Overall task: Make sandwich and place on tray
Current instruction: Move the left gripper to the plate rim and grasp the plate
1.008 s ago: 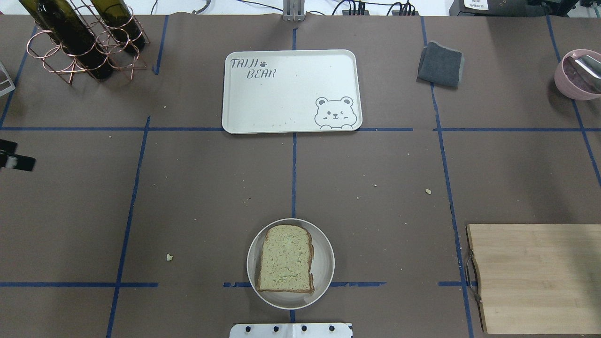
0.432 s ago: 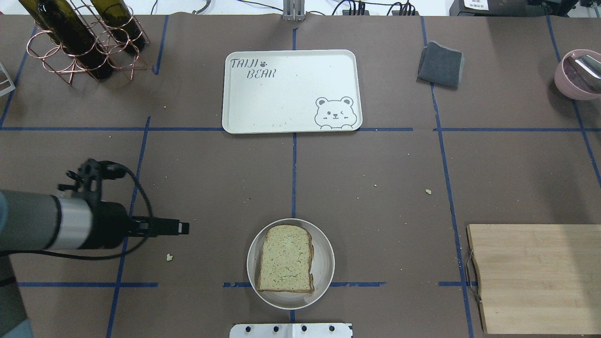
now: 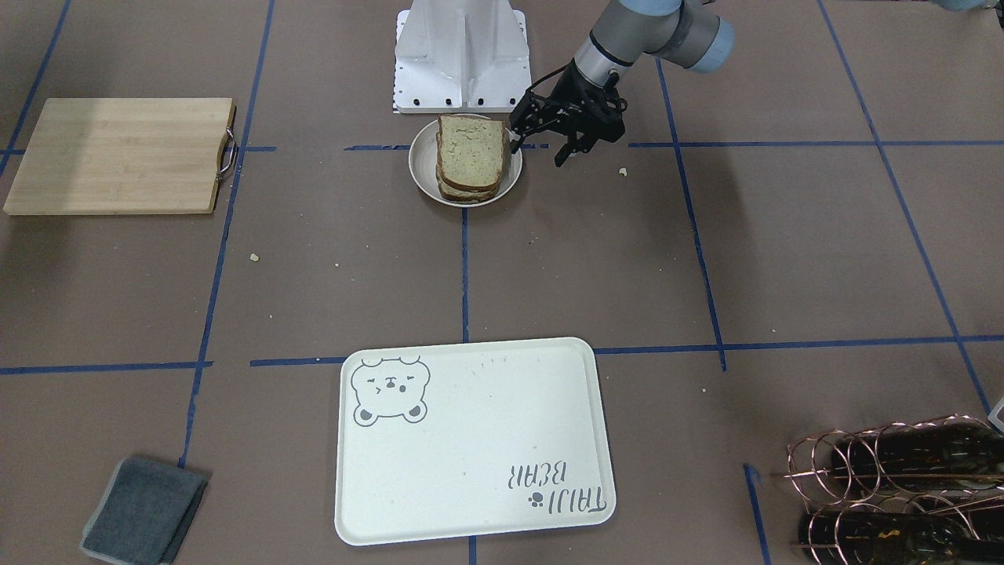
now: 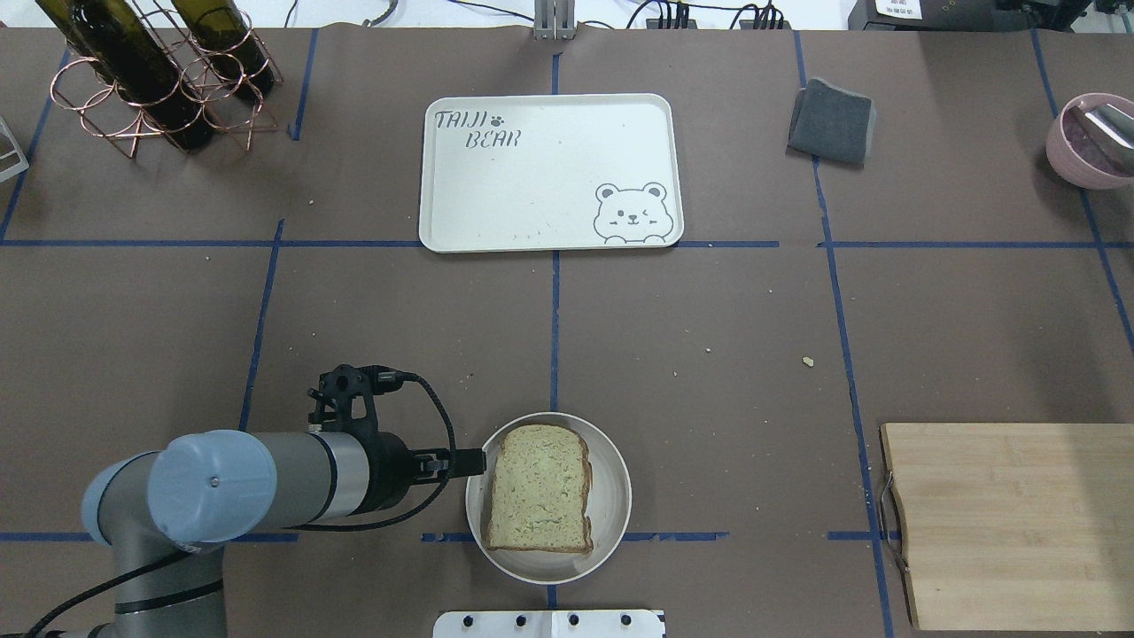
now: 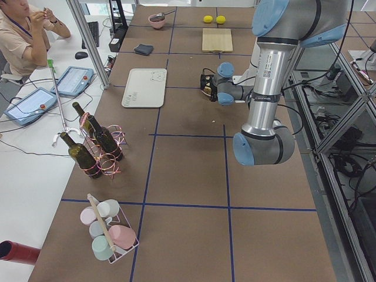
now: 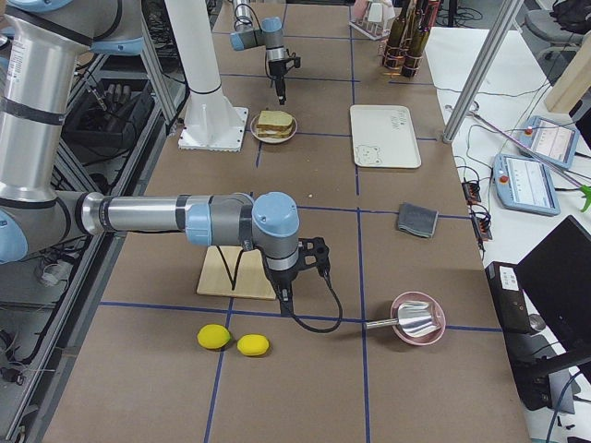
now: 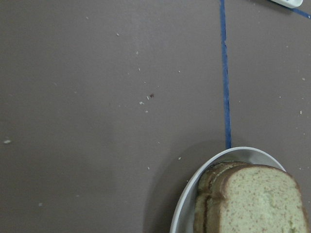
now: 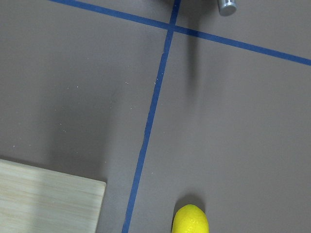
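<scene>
**Lining up on the sandwich**

My left gripper hangs empty, jaws spread, just beside the plate, I'd guess to pinch the stacked sandwich sideways. Tray sits well apart. Right gripper is by the cutting board, can't tell if it's open or closed

Matt brown paper over the table. Rough, porous bread slices on a smooth plate just beside the matt black left gripper; well apart, pale grained wooden cutting board.
</scene>
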Available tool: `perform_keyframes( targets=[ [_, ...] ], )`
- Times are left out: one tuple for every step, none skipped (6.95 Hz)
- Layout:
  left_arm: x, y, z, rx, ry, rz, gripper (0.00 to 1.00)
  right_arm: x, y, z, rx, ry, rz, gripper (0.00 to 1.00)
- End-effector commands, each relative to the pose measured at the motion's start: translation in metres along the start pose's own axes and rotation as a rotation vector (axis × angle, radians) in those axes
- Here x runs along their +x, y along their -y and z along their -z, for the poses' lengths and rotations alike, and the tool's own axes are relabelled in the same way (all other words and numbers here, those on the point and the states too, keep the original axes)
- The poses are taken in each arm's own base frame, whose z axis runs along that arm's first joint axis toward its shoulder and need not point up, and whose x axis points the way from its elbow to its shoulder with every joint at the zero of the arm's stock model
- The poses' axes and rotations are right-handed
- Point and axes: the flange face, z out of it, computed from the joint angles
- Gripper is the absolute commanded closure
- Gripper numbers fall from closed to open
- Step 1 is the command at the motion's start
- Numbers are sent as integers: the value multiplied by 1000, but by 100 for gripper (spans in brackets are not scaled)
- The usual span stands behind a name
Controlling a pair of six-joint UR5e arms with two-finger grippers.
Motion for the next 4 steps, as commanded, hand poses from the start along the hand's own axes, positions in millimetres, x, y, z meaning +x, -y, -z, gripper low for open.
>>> perform_keyframes(
  targets=[
    [0,-5,-18,-1,22,1,37,2,-1,-2,-3,1,-4,0],
    [-3,-10,-23,-12,30,-3,44,3,-1,-4,-7,0,-6,0],
    [-4,-17,-27,-23,36,-7,52,4,-2,-4,-8,0,-10,0],
    [-4,-17,-27,-23,36,-7,56,5,-2,-3,-6,-1,-12,0]
  ],
)
